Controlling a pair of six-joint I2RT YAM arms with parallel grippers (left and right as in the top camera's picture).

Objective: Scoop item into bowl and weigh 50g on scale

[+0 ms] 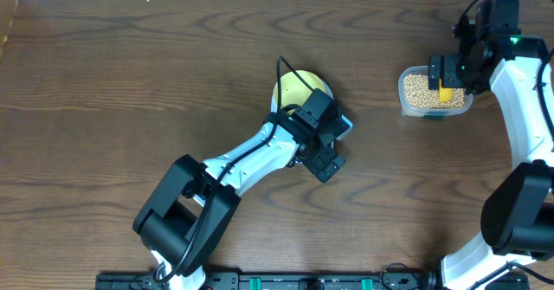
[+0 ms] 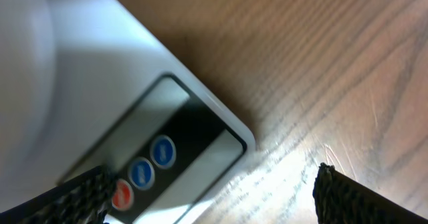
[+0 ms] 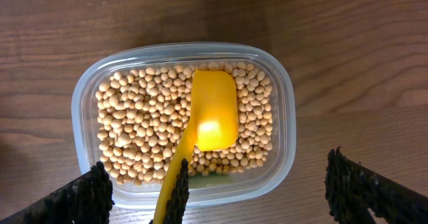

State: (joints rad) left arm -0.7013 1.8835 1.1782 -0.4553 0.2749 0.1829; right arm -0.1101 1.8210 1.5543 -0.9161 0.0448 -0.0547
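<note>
The pale yellow-green bowl (image 1: 297,88) sits at the table's middle, partly under my left arm. The white scale (image 2: 100,70) shows its dark panel with two blue buttons and a red one. In the overhead view only a corner of the scale (image 1: 345,124) shows. My left gripper (image 2: 208,177) hangs open over the scale's front edge, holding nothing. The item, tan beans (image 3: 140,124), fills a clear tub (image 3: 284,97). A yellow scoop (image 3: 214,114) lies on the beans, with its handle towards my open right gripper (image 3: 217,174), which hovers above the tub (image 1: 435,91).
Bare brown wood table (image 1: 130,82) spreads left of the bowl and between the scale and the tub. A black ridged strip (image 3: 179,200) runs beside the scoop's handle. The arms' bases (image 1: 260,281) stand along the table's near edge.
</note>
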